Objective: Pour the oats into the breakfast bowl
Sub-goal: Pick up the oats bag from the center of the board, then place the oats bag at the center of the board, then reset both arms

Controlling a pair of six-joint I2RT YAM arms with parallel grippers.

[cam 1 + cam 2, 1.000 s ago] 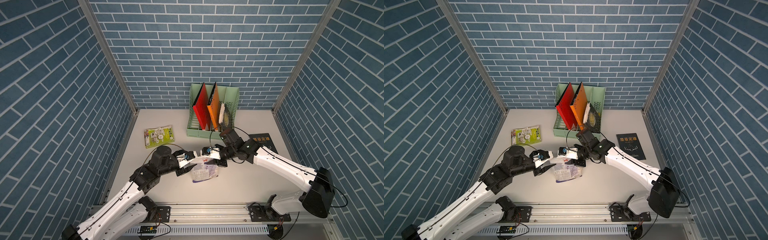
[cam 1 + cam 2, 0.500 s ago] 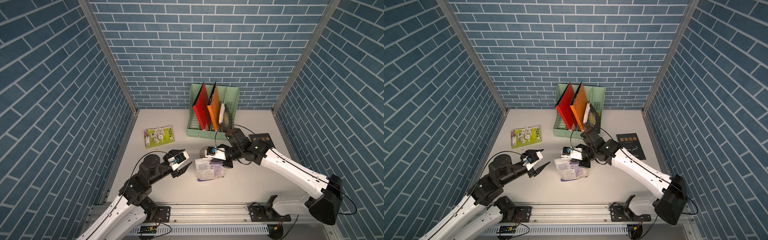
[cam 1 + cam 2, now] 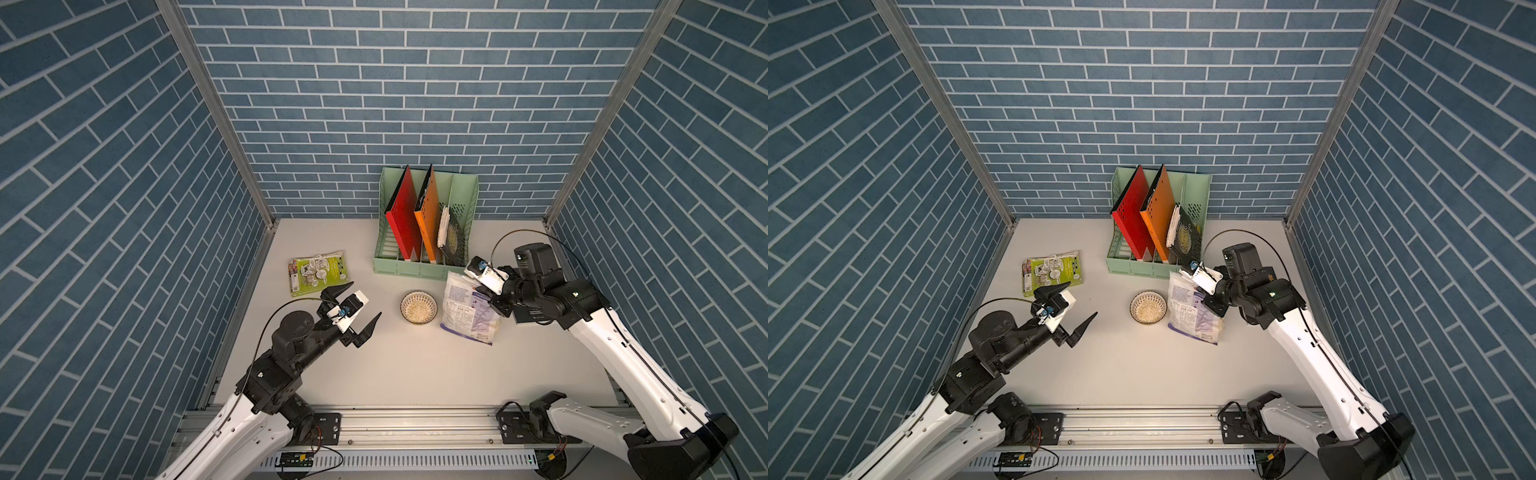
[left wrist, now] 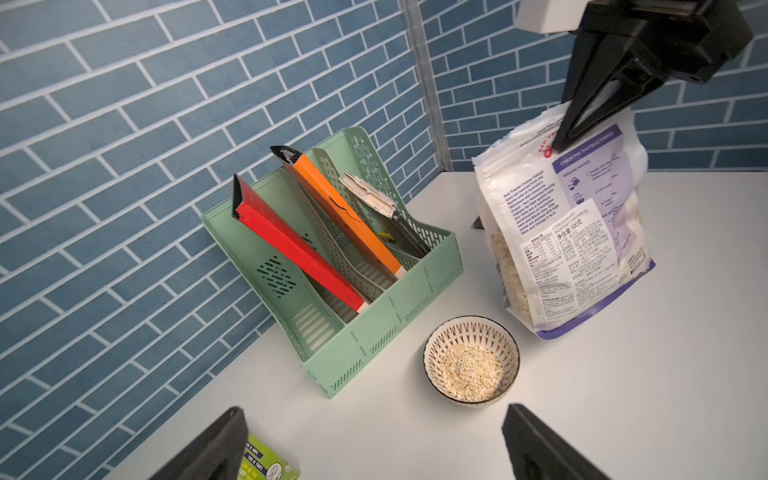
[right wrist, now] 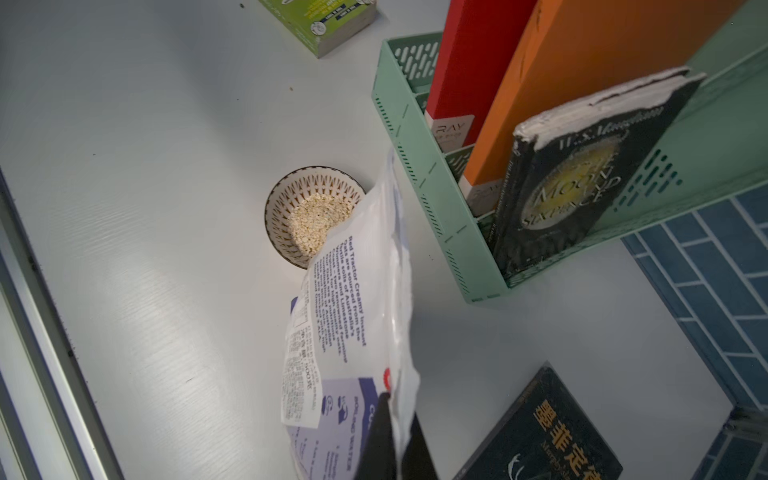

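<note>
The breakfast bowl [image 3: 409, 297] [image 3: 1137, 300] stands mid-table with pale oats [image 4: 471, 370] [image 5: 316, 220] heaped inside it. Just right of it the white oats pouch [image 3: 469, 309] [image 3: 1190, 309] [image 4: 573, 232] is upright, back label showing, flakes visible through its side. My right gripper [image 4: 559, 143] [image 5: 392, 401] is shut on the pouch's top edge. I cannot tell whether the pouch's base rests on the table. My left gripper [image 3: 365, 299] [image 3: 1082, 299] [image 4: 372, 415] hangs wide open and empty, well left of the bowl.
A green file rack [image 3: 415, 270] holding red and orange folders and a dark book stands behind the bowl. A green cartoon-printed packet [image 3: 318, 272] lies at the left. A dark book [image 5: 552, 436] lies flat under the right arm. The rail [image 3: 415, 428] runs along the front edge.
The left gripper let go of the pouch, drew back to the left and opened wide. The right gripper carried the pouch to the right, off the bowl, uncovering the oats in it.
</note>
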